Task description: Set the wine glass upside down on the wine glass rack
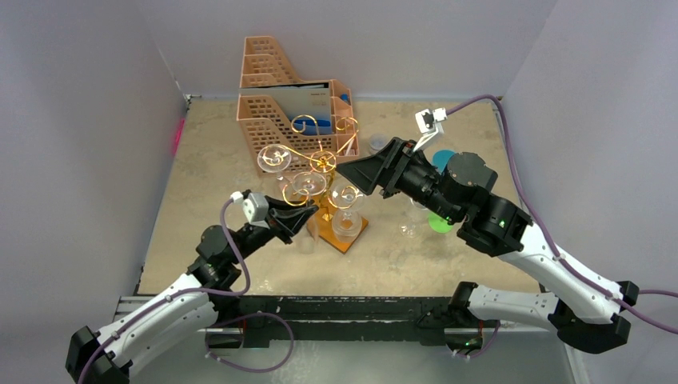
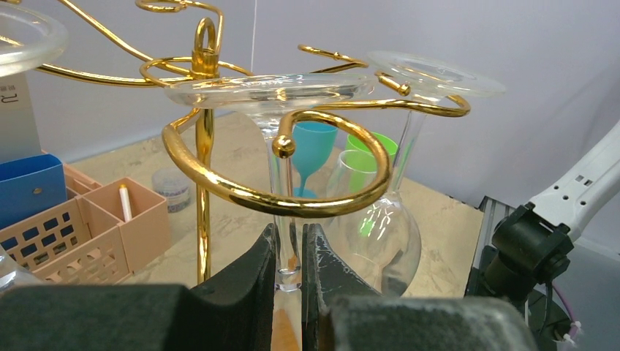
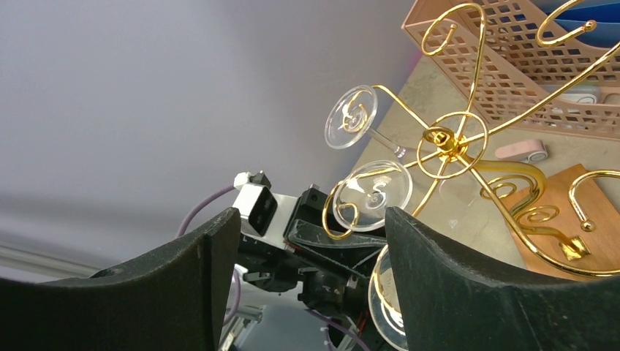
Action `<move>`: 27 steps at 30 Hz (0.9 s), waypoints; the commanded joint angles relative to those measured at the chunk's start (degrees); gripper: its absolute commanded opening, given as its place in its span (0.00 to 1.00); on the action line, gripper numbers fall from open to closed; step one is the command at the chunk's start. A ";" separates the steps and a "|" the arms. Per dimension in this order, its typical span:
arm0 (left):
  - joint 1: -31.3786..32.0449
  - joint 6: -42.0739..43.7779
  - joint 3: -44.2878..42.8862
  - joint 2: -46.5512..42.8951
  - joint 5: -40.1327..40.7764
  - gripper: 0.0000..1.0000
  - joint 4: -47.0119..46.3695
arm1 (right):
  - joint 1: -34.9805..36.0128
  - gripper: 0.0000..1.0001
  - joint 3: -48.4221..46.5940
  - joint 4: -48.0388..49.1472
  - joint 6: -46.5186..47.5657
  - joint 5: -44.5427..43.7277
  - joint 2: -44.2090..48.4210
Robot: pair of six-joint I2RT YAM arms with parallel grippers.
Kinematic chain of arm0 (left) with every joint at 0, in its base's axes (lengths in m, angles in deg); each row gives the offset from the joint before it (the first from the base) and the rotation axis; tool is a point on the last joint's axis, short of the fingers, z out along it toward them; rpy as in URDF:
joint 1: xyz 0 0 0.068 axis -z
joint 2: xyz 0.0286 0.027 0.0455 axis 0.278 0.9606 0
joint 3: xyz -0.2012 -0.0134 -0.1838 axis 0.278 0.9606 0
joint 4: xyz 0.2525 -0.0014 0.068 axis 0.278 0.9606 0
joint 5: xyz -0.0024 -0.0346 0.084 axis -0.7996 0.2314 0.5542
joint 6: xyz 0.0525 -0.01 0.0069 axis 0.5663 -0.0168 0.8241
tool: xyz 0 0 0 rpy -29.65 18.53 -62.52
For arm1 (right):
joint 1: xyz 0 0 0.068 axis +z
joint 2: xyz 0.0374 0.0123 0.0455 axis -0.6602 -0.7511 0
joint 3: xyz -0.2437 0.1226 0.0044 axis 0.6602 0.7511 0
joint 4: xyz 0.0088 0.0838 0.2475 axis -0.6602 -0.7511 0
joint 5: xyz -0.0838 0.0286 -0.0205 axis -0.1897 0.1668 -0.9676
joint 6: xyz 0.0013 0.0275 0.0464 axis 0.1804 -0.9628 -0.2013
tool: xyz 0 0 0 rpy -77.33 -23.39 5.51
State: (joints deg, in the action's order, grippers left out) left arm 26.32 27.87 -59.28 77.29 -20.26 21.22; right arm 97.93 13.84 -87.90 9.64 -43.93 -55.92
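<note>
the left fingers [image 2: 245, 285] pinch the stem of an inverted wine glass [image 2: 270, 91], shut tight on it just beneath a curled arm of the gold wine glass rack [image 2: 205, 168]. the glass's foot lies over that curl with the stem still outside its gap, which suggests the stem must still be moved into the curl before the release. the right fingers [image 3: 453, 292] hang wide apart and empty on the far side of the rack, probably to keep out of the scrolls. a second glass [image 2: 395, 219] hangs from a neighbouring arm. the held glass's bowl is hidden behind the left fingers, glassware covers much of the rack's wooden base [image 1: 352, 236] from above, and whether the foot bears fully on the wire is hard to judge.
</note>
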 commanded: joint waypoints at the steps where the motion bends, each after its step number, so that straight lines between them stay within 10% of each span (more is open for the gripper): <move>1: 0.00 -1.11 1.12 0.58 1.89 0.00 -8.58 | 0.24 0.74 0.32 2.31 0.73 -1.71 0.28; 27: -0.01 2.46 4.07 -12.08 2.23 0.00 -4.73 | 0.24 0.74 0.58 0.80 0.47 -2.80 0.62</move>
State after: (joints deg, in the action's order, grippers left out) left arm 26.27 28.65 -54.96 67.67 -16.90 16.54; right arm 97.93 14.04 -88.01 9.62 -44.95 -55.90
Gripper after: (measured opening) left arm 0.105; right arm 0.740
